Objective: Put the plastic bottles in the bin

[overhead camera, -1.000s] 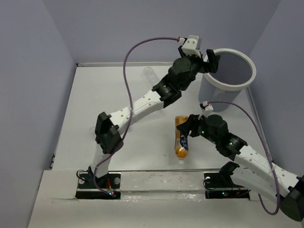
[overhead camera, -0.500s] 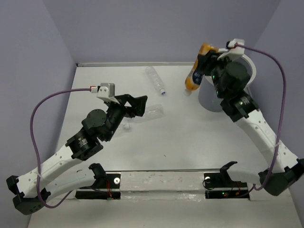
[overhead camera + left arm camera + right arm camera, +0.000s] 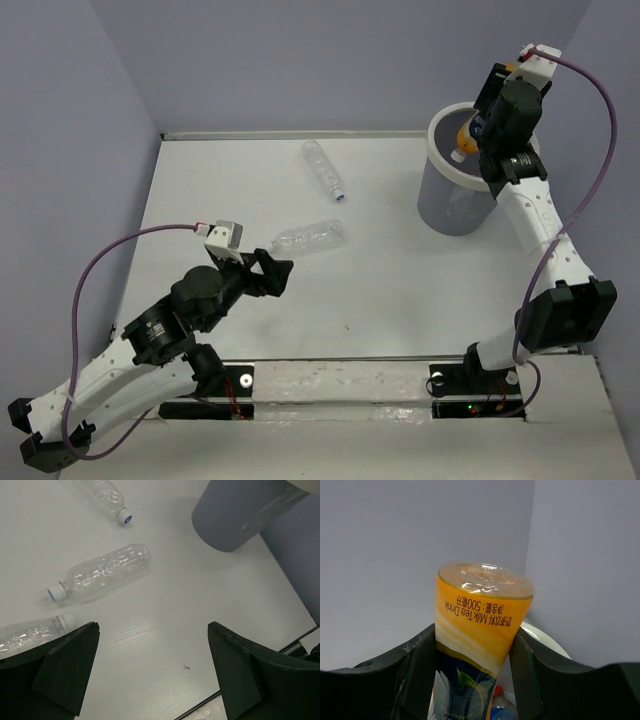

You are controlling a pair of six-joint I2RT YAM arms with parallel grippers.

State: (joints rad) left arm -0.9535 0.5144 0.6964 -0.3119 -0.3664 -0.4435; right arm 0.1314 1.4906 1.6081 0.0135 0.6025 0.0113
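My right gripper is opening around the orange bottle over the bin, a grey bucket with a white rim, at the far right. In the right wrist view the orange bottle is base-up between the fingers, and the bin's rim shows behind it. A red cap lies inside below. My left gripper is open and empty, well above the table. Two clear bottles lie beyond it. The left wrist view shows them and a third clear bottle beside my left finger.
Grey-violet walls close in the table on the left, back and right. The bin's grey wall stands at the upper right of the left wrist view. A small dark speck marks the table near its front edge.
My right arm carried the orange bottle from beside the bin to above its opening. My left arm pulled back toward the near left, away from the clear bottle.
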